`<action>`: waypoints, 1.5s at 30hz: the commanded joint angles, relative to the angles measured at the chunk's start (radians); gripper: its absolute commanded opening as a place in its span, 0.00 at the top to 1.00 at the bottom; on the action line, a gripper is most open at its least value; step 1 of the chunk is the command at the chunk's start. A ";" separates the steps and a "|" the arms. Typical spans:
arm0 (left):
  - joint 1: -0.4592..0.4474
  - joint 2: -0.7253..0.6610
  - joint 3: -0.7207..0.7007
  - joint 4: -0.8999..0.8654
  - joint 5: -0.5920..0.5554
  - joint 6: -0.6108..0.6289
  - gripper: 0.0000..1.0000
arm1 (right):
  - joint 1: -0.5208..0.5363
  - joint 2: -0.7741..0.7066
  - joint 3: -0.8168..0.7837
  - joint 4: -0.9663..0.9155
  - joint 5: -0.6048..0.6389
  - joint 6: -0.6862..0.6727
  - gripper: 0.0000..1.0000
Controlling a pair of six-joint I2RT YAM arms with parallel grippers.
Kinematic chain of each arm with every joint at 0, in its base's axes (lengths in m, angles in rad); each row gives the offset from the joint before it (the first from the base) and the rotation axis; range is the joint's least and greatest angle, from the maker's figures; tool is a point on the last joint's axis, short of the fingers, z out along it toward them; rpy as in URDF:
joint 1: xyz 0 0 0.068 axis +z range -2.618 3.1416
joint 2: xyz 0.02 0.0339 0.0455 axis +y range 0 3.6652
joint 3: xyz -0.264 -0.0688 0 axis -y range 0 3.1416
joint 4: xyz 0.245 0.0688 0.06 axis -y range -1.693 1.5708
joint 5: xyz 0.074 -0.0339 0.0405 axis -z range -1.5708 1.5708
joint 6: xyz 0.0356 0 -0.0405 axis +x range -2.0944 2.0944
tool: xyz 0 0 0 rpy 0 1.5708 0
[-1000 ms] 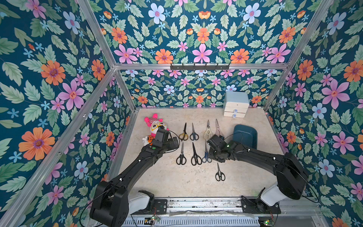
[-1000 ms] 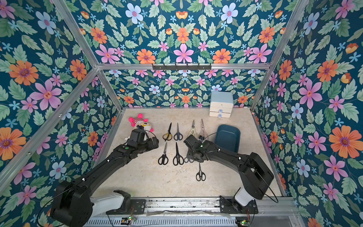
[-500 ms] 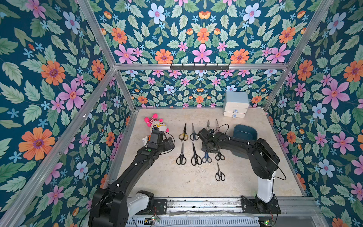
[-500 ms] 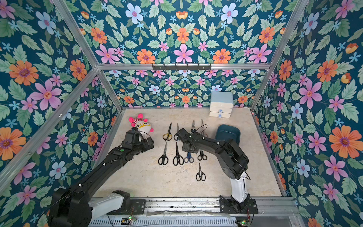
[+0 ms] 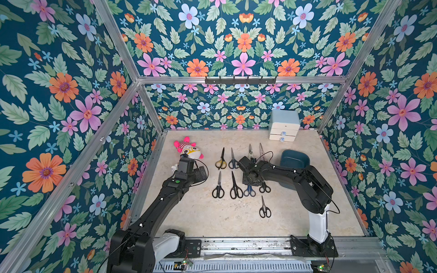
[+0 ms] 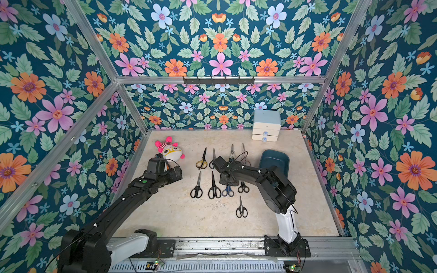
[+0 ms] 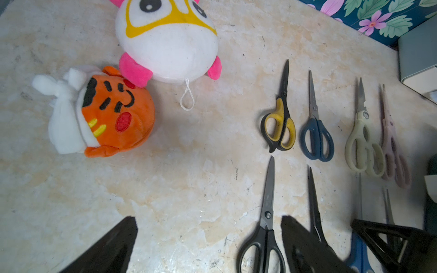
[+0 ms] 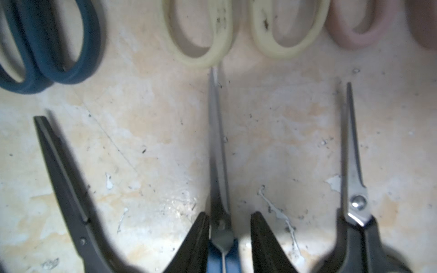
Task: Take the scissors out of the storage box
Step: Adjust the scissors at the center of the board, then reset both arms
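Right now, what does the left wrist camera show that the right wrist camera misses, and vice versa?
Only the left wrist view: the white plush toy with yellow glasses, the orange plush toy, the yellow-and-black-handled scissors and the pale-blue drawer cabinet. Only the right wrist view: the black fingers of the right hand, apart on either side of the bright-blue-handled scissors. Both: the dark-blue-handled scissors, the cream-handled shears, the pale-pink-handled shears and the beige tabletop.

A white plush head with pink ears (image 5: 189,150) touches an orange plush face (image 7: 115,118) (white-capped) on the beige mottled tabletop (image 5: 201,217); a pale-blue two-drawer plastic cabinet (image 5: 283,125) stands against the floral back wall (image 5: 212,111).
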 commanded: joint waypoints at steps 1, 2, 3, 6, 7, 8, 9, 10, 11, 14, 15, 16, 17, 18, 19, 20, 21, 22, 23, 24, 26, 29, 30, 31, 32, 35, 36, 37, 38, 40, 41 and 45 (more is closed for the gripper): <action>0.003 0.000 -0.002 0.004 -0.008 0.016 0.01 | 0.002 -0.028 -0.029 0.018 -0.020 0.027 0.65; 0.005 0.000 -0.002 0.005 -0.008 0.016 0.01 | 0.002 -0.034 -0.040 0.022 -0.023 0.031 0.65; 0.005 0.001 -0.001 0.007 -0.008 0.018 0.01 | 0.002 -0.038 -0.044 0.022 -0.025 0.032 0.65; 0.009 0.001 0.000 0.013 -0.014 0.023 0.01 | 0.002 -0.048 -0.030 0.011 -0.020 0.030 0.63; 0.011 0.002 0.002 0.016 -0.016 0.028 0.01 | 0.002 -0.055 -0.017 0.005 -0.014 0.025 0.62; 0.014 0.003 0.007 0.017 -0.024 0.035 0.01 | 0.001 -0.067 -0.002 -0.003 0.000 0.022 0.59; 0.016 0.004 0.010 0.019 -0.031 0.042 0.01 | 0.002 -0.082 0.010 -0.008 0.012 0.018 0.56; 0.021 0.007 0.013 0.023 -0.038 0.053 0.01 | 0.001 -0.103 0.024 -0.012 0.029 0.009 0.52; 0.028 0.009 0.018 0.026 -0.049 0.064 0.01 | -0.001 -0.129 0.038 -0.018 0.054 0.000 0.49; 0.044 0.009 0.004 0.072 -0.098 0.111 0.01 | -0.017 -0.216 0.045 -0.007 0.149 -0.050 0.44; 0.050 0.003 -0.011 0.099 -0.119 0.126 0.01 | -0.029 -0.245 0.034 0.010 0.181 -0.073 0.43; 0.062 -0.002 -0.034 0.141 -0.132 0.143 0.01 | -0.050 -0.282 0.011 0.044 0.205 -0.112 0.42; 0.075 -0.011 -0.061 0.191 -0.137 0.162 0.01 | -0.080 -0.333 -0.023 0.083 0.213 -0.152 0.42; 0.087 -0.016 -0.092 0.246 -0.145 0.186 0.01 | -0.123 -0.374 -0.062 0.131 0.198 -0.188 0.42; 0.096 -0.018 -0.121 0.302 -0.150 0.210 0.01 | -0.169 -0.406 -0.099 0.178 0.176 -0.222 0.42; 0.108 -0.018 -0.155 0.367 -0.160 0.234 0.01 | -0.225 -0.448 -0.158 0.247 0.158 -0.267 0.42; 0.125 -0.012 -0.188 0.433 -0.158 0.257 0.01 | -0.280 -0.494 -0.224 0.333 0.153 -0.309 0.43; 0.141 -0.002 -0.219 0.503 -0.148 0.276 0.01 | -0.337 -0.534 -0.296 0.415 0.131 -0.346 0.43; 0.157 0.017 -0.246 0.576 -0.143 0.292 0.01 | -0.403 -0.584 -0.381 0.513 0.084 -0.401 0.44; 0.172 0.042 -0.265 0.638 -0.142 0.306 0.01 | -0.463 -0.636 -0.462 0.610 0.081 -0.431 0.44; 0.194 0.109 -0.270 0.711 -0.143 0.340 0.01 | -0.582 -0.724 -0.614 0.776 0.050 -0.478 0.44; 0.205 0.196 -0.288 0.835 -0.200 0.379 0.01 | -0.704 -0.824 -0.809 0.966 0.067 -0.536 0.43; 0.208 0.222 -0.307 0.910 -0.220 0.395 0.01 | -0.719 -0.844 -0.857 1.010 0.090 -0.567 0.43; 0.209 0.240 -0.320 0.964 -0.235 0.406 0.01 | -0.723 -0.859 -0.899 1.060 0.100 -0.601 0.42; 0.211 0.264 -0.334 1.023 -0.244 0.419 0.01 | -0.724 -0.869 -0.951 1.138 0.101 -0.641 0.40; 0.214 0.319 -0.344 1.146 -0.237 0.441 0.01 | -0.726 -0.848 -1.083 1.389 0.109 -0.698 0.38; 0.214 0.342 -0.351 1.226 -0.235 0.450 0.01 | -0.727 -0.827 -1.114 1.470 0.122 -0.702 0.37; 0.216 0.363 -0.348 1.261 -0.231 0.444 0.01 | -0.729 -0.800 -1.137 1.541 0.131 -0.701 0.37; 0.219 0.402 -0.349 1.313 -0.216 0.442 0.01 | -0.732 -0.767 -1.160 1.628 0.152 -0.695 0.35; 0.219 0.447 -0.373 1.425 -0.197 0.460 0.01 | -0.738 -0.694 -1.182 1.761 0.169 -0.668 0.26; 0.219 0.426 -0.390 1.400 -0.196 0.447 0.01 | -0.739 -0.654 -1.178 1.774 0.167 -0.670 0.25; 0.213 0.470 -0.458 1.579 -0.199 0.463 0.01 | -0.741 -0.492 -1.222 2.027 0.155 -0.689 0.17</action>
